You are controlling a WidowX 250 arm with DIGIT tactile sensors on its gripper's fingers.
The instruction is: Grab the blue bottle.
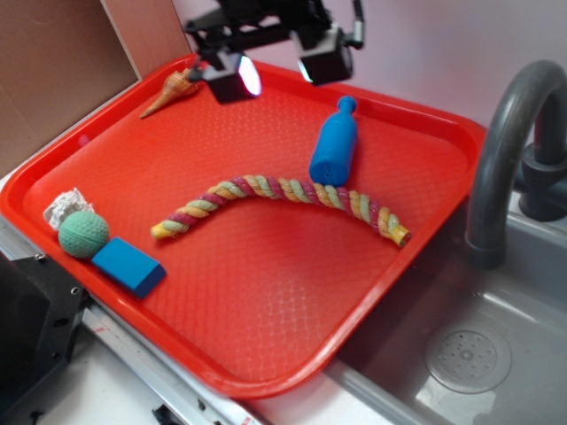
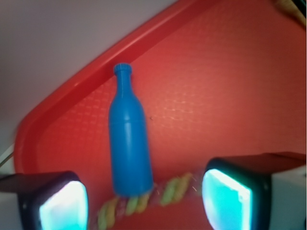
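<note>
The blue bottle (image 1: 334,143) lies on its side on the red tray (image 1: 257,283), cap toward the tray's far rim and base touching the braided rope. In the wrist view the blue bottle (image 2: 127,139) runs up the middle, its base low between my two fingers. My gripper (image 1: 282,71) hovers above the tray's back edge, up and left of the bottle, open with nothing between its pads. From the wrist camera, the gripper (image 2: 144,203) frames the bottle's base with a wide gap on both sides.
A multicolour braided rope (image 1: 283,202) crosses the tray middle. A green ball (image 1: 84,234), a crumpled foil piece (image 1: 66,206) and a flat blue block (image 1: 129,266) sit at the front left. A cone-shaped toy (image 1: 171,91) lies at the back left. A grey tap (image 1: 509,142) and a sink (image 1: 461,354) are on the right.
</note>
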